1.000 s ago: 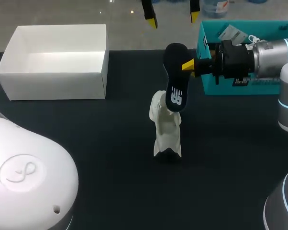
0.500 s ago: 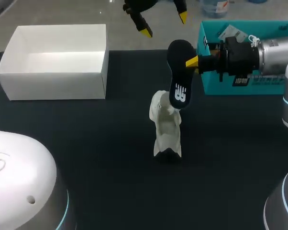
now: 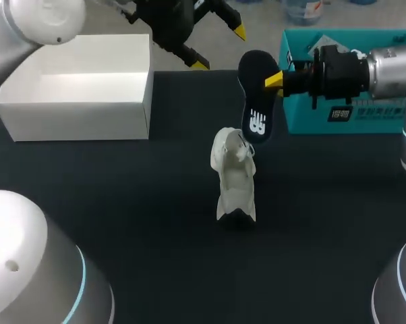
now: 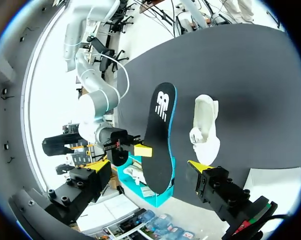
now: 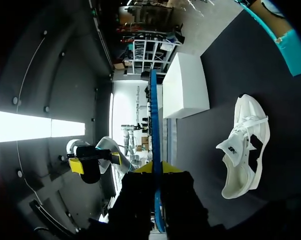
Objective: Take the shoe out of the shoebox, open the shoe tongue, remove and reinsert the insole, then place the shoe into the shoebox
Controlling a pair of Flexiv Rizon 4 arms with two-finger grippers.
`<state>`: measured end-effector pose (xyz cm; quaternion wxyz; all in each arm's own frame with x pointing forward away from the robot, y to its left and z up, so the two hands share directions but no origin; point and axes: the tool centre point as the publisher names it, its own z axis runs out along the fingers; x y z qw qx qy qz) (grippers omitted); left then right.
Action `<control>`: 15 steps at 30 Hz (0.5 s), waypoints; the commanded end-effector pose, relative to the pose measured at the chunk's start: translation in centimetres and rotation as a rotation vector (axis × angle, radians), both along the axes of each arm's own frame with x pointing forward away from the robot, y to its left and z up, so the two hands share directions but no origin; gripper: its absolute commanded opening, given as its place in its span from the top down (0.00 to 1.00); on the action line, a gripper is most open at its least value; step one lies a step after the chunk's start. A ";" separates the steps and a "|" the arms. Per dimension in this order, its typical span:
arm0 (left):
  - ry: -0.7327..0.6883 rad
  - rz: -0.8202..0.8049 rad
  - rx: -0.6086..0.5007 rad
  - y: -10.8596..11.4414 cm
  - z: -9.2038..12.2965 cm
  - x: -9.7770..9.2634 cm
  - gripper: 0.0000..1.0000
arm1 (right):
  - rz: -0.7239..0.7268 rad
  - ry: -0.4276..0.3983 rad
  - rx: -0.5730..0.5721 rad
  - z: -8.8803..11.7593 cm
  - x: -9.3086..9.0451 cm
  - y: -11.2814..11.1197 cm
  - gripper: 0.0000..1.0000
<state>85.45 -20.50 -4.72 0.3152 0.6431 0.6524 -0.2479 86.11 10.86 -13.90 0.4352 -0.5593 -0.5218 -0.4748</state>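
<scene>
Head view: the insole (image 3: 255, 101) is pinched near its upper end by the right gripper (image 3: 274, 79), with the fingers closed on it. It's hung in the air beside the white shoe (image 3: 233, 177). The shoe is stood on the black table (image 3: 122, 202), between the white box (image 3: 75, 88) and the teal box (image 3: 304, 118). The left gripper (image 3: 219, 48) is on the move by the white box, its 2 fingers spread wide and nothing held.

Left wrist view: the insole (image 4: 160, 130) is seen flat-on ahead of the spread fingers, with the shoe (image 4: 205, 130) just beside it. Neither is touched.

Right wrist view: the insole (image 5: 154, 120) is shown edge-on, clamped between the fingers. The shoe (image 5: 245, 145), tongue lifted, is off to one side, so nothing's lined up yet.

Handing the insole over to the left gripper looks like the step in hand. Reinsertion would probably be done best if the free lower end is aimed into the opening first and slid in at a slant, not shoved straight down. The shoe looks light, so it should likely be steadied by the right gripper, or it could get pushed around.
</scene>
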 end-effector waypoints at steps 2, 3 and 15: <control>-0.050 -0.030 -0.423 0.0 -1.2 -0.3 0.00 | -0.003 -0.001 -0.001 0.4 0.1 -0.1 1.00; -0.042 -0.016 -0.441 0.0 -1.3 -0.2 0.00 | -0.003 0.000 -0.002 0.6 0.2 -0.1 1.00; 0.005 0.003 -0.629 -0.9 -2.3 0.0 0.00 | -0.001 -0.009 -0.011 1.8 0.7 -0.2 1.00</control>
